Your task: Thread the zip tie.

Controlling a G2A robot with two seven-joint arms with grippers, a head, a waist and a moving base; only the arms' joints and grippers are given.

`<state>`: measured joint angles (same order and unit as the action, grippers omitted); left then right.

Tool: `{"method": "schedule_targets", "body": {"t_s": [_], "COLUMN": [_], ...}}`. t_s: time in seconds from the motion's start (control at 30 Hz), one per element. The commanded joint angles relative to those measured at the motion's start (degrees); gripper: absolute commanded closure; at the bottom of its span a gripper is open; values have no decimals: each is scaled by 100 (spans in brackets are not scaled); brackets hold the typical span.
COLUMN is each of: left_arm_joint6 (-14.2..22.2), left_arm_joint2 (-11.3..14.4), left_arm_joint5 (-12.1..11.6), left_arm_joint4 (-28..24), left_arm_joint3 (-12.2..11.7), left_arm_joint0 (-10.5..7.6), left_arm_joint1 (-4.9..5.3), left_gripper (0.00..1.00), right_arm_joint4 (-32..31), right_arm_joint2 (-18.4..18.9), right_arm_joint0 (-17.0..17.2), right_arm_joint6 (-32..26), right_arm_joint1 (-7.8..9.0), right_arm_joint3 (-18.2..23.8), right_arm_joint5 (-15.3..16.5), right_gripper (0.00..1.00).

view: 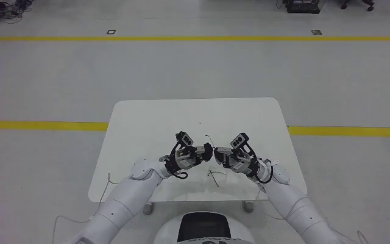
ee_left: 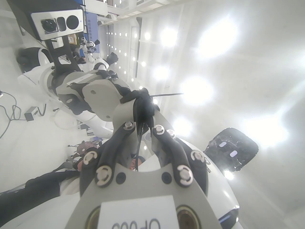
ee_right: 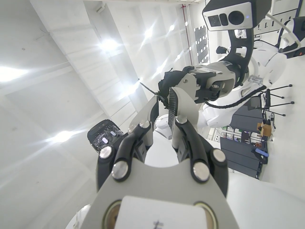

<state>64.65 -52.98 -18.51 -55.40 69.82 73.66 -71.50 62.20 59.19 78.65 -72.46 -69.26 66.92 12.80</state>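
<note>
Top view gives the setting: a white rectangular table with rounded corners, and my two arms stretched in from its near edge. My left gripper and right gripper meet tip to tip above the near half of the table, about midway between its left and right edges. A thin black plastic zip tie pokes out from the meeting point toward the far side, held off the tabletop.

Left wrist view looks along my left gripper from behind, against a pale ceiling with bright lights. The two grey fingers end in black wrapping, and those wrapped tips are pressed together with the zip tie pinched between them. One dark stretch of the tie runs back between the fingers toward my wrist. Its fine tail sticks straight out past the tips. My right gripper sits directly across, right up against my left one. I cannot tell whether the two actually touch.

Right wrist view takes the same meeting from the opposite side. The tail of the zip tie appears as a short thin spike just beside my right gripper. The black-wrapped tips of my left gripper sit immediately beyond it. I cannot tell whether my right gripper is clamped on the tie or merely set against it.
</note>
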Motion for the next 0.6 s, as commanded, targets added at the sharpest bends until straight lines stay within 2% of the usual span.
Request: {"method": "schedule_targets", "body": {"t_s": [0.0, 0.2, 0.57], "left_arm_joint6": [0, 0, 0], "left_arm_joint2": [0, 0, 0], "left_arm_joint5": [0, 0, 0], "left_arm_joint4": [0, 0, 0], "left_arm_joint3": [0, 0, 0], "left_arm_joint0": [0, 0, 0], "left_arm_joint1": [0, 0, 0], "left_gripper": [100, 100, 100], "right_arm_joint4": [-12, -66, -146], "right_arm_joint2": [5, 29, 108], "right_arm_joint0": [-1, -2, 39], "right_arm_joint6": [-3, -9, -6], "right_arm_joint1": [-8, -27, -46], "right_arm_joint3": [-1, -6, -14], "right_arm_joint5": [-6, -23, -28], "right_gripper": [90, 100, 100]}}
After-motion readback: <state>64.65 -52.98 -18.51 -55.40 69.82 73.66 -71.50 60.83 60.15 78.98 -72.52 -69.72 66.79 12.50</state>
